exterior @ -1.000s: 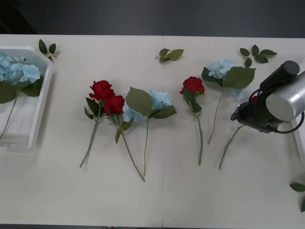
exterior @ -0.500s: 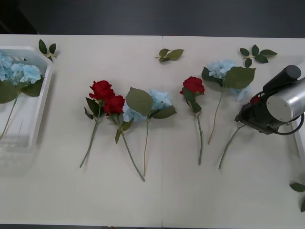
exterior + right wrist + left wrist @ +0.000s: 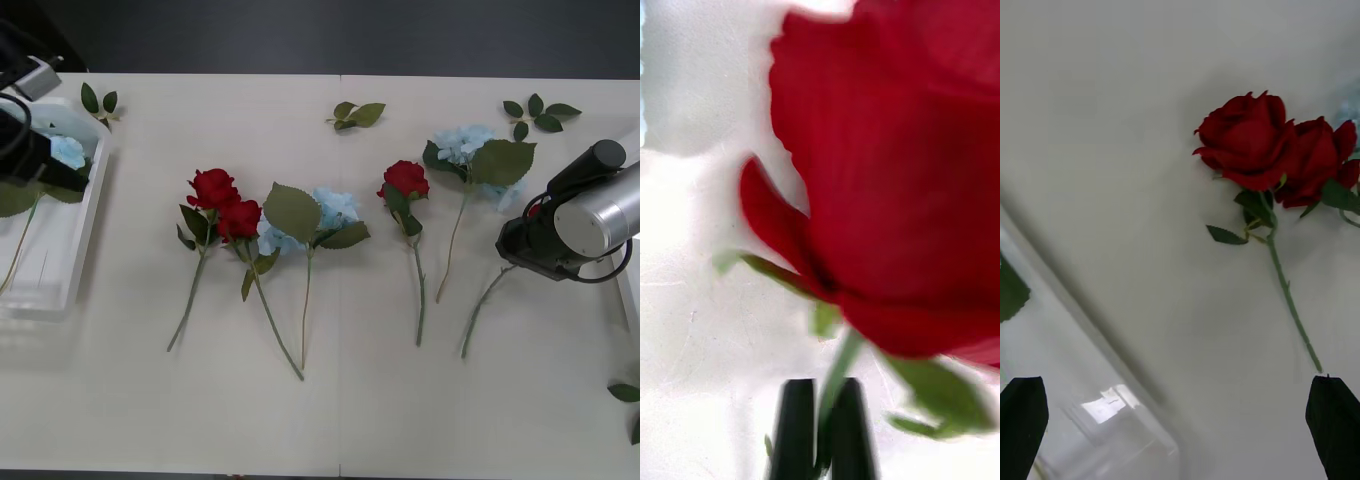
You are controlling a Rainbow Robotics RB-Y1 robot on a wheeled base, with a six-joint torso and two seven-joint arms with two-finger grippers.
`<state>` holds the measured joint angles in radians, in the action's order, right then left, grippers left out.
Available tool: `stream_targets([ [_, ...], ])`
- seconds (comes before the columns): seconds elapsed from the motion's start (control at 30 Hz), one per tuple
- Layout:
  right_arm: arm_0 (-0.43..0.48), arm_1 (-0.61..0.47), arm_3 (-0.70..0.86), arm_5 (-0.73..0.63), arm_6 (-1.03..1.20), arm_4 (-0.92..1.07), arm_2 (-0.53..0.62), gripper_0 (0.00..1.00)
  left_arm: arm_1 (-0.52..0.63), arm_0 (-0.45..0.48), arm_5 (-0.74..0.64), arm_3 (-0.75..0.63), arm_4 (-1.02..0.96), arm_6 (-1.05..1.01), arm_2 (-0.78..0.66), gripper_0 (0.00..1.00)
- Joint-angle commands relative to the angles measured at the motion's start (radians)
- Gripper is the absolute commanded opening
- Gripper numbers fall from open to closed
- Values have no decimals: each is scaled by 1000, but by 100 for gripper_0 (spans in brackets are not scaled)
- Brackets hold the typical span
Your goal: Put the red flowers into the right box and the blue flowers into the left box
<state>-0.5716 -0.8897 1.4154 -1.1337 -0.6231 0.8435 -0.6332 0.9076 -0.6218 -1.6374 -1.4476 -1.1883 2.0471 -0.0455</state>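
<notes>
My right gripper (image 3: 522, 240) is at the table's right side, shut on the green stem (image 3: 836, 375) of a red flower (image 3: 895, 187), just below its head (image 3: 536, 209). Other red flowers lie on the table: a pair (image 3: 225, 203) left of centre and one (image 3: 405, 178) right of centre. Blue flowers lie beside the pair (image 3: 335, 208), at the back right (image 3: 462, 142), and in the left box (image 3: 92, 210). My left gripper (image 3: 45, 165) hangs open over that box. In its wrist view the open gripper (image 3: 1178, 427) faces the rose pair (image 3: 1251, 142) and the box rim (image 3: 1090, 330). A sliver of the right box (image 3: 632, 300) shows at the right edge.
Loose green leaf sprigs lie at the back left (image 3: 98, 100), back centre (image 3: 358, 114), back right (image 3: 540, 110) and front right (image 3: 628, 395). The front strip of the table is bare.
My left arm has come into view over the left box. My right gripper has lowered slightly and closed on the rose's stem.
</notes>
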Motion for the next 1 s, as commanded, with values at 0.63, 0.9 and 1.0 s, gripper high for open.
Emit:
stream_targets([
  [0.63,-111,-127,11,29,-405,89,15,0,-87,-91,392,-20,68,-352,541,100],
  [0.9,-165,-298,14,-5,-690,126,15,0,-188,-96,375,-20,234,-502,558,100],
  [1.0,-168,-350,10,-6,-762,89,15,0,-217,-104,334,-17,297,-556,558,100],
])
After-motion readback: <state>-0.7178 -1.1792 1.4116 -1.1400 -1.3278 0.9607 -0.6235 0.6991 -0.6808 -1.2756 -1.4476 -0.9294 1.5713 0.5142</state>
